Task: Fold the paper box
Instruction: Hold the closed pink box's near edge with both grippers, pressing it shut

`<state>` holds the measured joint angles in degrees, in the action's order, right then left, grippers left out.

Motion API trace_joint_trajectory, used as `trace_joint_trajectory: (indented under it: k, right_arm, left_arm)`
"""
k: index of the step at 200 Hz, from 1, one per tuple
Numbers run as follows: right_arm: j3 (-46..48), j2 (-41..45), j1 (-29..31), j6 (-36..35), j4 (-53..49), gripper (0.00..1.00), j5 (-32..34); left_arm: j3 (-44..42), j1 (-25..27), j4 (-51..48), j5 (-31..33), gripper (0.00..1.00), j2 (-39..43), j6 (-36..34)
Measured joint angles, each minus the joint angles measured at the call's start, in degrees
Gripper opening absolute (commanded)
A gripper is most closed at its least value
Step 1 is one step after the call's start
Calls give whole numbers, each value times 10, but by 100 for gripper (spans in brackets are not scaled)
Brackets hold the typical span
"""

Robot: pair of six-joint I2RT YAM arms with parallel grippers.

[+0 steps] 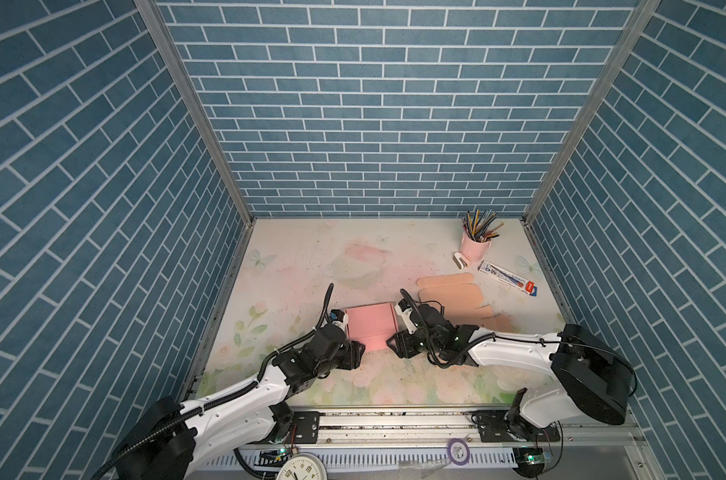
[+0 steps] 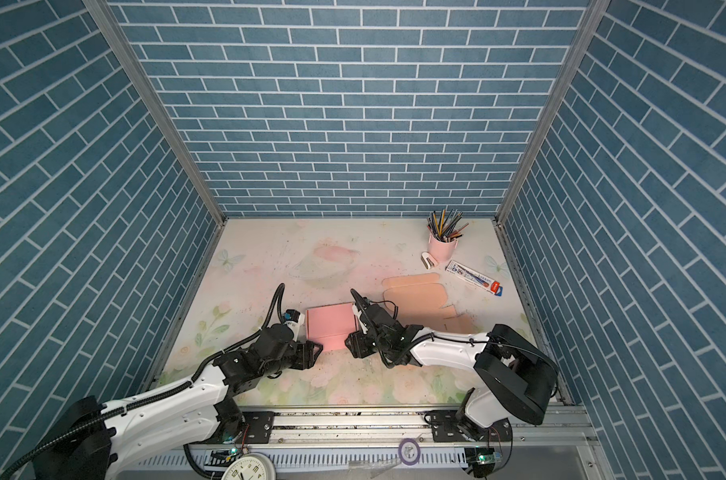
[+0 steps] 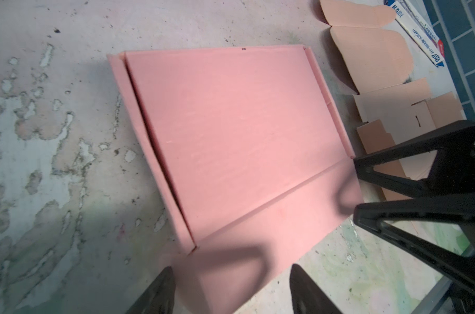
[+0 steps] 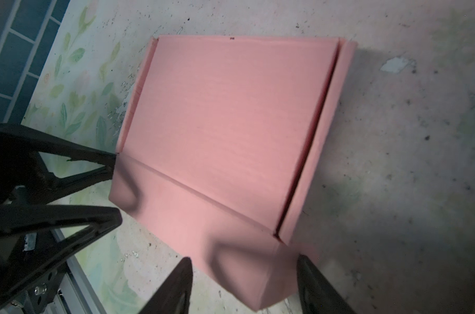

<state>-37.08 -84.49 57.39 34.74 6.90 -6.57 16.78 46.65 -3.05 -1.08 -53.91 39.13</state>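
Jaws apart, the left gripper (image 3: 230,267) and right gripper (image 4: 244,258) each straddle a near corner of the paper box (image 1: 369,326), probably to tuck its front flap (image 4: 203,231); contact is unclear.

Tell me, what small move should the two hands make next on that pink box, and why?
Probably press the front flap down and in. The pink box looks closed on top, but that flap slopes outward at the near edge, and the open left hand and right hand each sit at a near corner.
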Motion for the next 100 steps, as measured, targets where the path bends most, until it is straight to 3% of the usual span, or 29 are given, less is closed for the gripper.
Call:
trace_joint_trajectory:
  k: [100]
  right_arm:
    - [8, -8, 7, 15, 34, 48, -14]
  left_arm:
    - [0, 16, -1, 23, 58, -2, 14]
